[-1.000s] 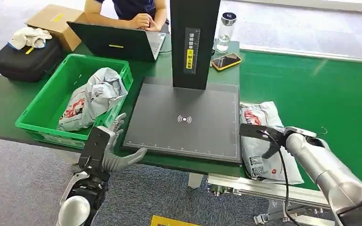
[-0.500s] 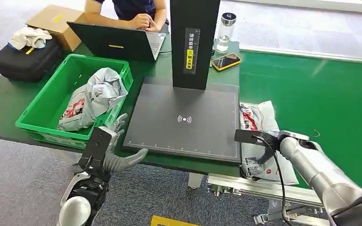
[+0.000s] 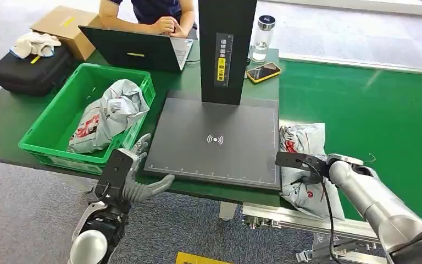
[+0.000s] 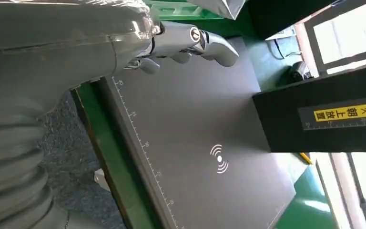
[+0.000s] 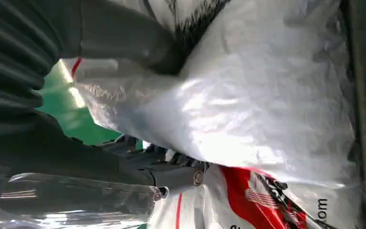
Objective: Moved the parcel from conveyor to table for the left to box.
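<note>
Parcel (image 3: 306, 165), crinkled glossy white plastic, bunches under right hand (image 3: 302, 165) fingers (image 5: 171, 176).

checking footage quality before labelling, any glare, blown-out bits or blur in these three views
Head view: sharp and evenly lit, with pale sheen streaks on the green conveyor. Left wrist view: the windows behind the black post are blown out white, while the scanner pad reads clearly. Right wrist view: the parcel sits very close, soft, with bright glare on its plastic; the right hand is dark.
</note>
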Motion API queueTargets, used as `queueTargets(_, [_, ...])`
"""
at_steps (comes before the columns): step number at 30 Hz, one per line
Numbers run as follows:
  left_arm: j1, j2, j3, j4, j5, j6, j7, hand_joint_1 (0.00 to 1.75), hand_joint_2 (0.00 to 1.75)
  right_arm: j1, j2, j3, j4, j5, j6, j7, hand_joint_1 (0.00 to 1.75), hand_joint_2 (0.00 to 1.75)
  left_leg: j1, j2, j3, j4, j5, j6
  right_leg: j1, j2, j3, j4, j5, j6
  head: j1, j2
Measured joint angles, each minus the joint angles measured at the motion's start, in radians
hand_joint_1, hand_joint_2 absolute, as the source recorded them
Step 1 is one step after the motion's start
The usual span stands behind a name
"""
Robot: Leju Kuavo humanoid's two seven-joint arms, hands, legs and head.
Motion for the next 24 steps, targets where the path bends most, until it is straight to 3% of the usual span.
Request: queueTargets(24, [0.014,-0.002,-0.001,-0.026,-0.004,-0.002,0.012,0.0,1.75,0.033,-0.015,0.011,-0.007,-0.011,-0.037,0.005,1.75,1.75,0.0,0.0,0.0,0.0,0.0,0.0,0.0,0.0,0.0,0.0,0.0,0.0,0.0,0.0])
